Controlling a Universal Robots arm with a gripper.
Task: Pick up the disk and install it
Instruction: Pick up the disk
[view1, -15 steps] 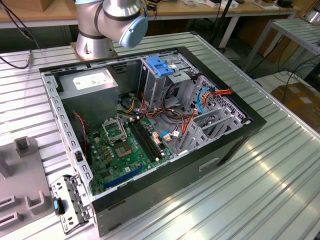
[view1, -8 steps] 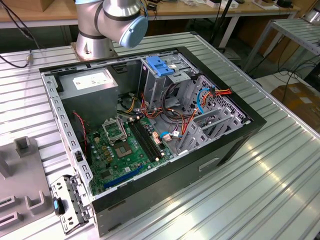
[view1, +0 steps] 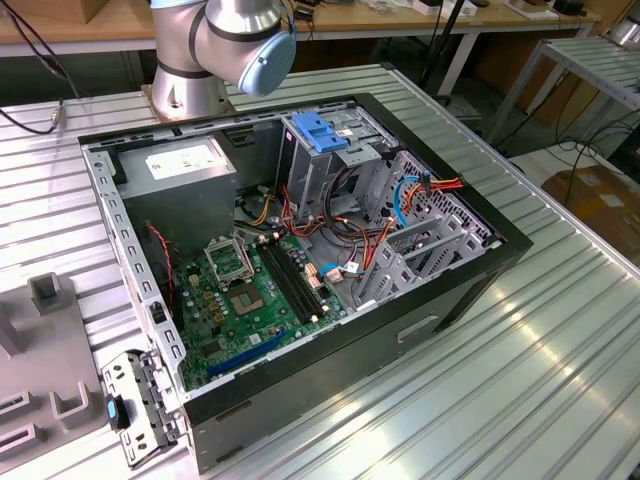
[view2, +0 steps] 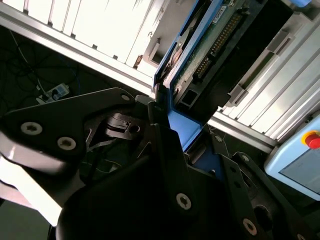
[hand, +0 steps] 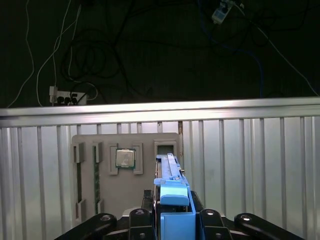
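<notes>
While the disk (view2: 210, 45) is gripped by its blue-railed edge, the gripper (view2: 177, 120) is seen closed on it in both wrist views, the disk being held edge-on between the fingers towards a grey tray (hand: 127, 192).

An open black computer case (view1: 330, 385) lies on a ribbed aluminium table (view1: 520, 380). Inside, a green motherboard (view1: 240, 300) takes the near part toward the exterior view's left, with a grey power supply box (view1: 185, 175) beyond it (white sticker on top). At the far end a blue bracket (view1: 318, 132) sits atop the metal drive cage (view1: 310, 185), and orange and red cables (view1: 440, 185) run toward the exterior view's right. A grey fixture tray (view1: 50, 340) rests at the exterior view's left. In the first wrist view the tray (hand: 125, 195) holds a processor chip (hand: 125, 158), and a power strip (hand: 67, 95) lies on the dark floor beyond.
</notes>
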